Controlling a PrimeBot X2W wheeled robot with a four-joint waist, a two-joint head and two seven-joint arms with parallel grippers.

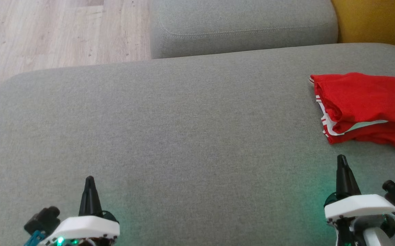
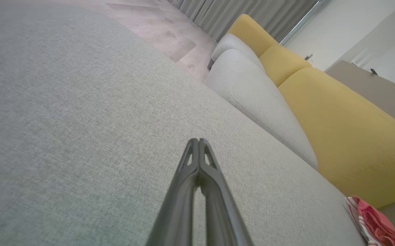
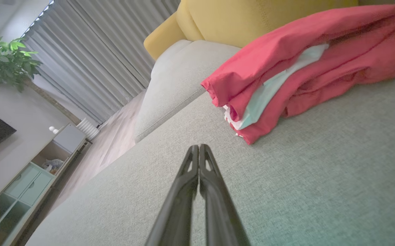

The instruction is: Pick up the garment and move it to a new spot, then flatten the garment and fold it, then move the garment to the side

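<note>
Garment lies folded on grey sofa.

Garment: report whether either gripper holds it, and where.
Nothing is held: the garment lies on the cushion, clear of the shut left gripper and right gripper.

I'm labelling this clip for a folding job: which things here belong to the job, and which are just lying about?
Job:
red garment, lying on the grey seat cushion
left claw and right claw, both shut, holding nothing

Just about:
yellow backrest
potted plant
curtains
cabinet
wooden floor
</note>
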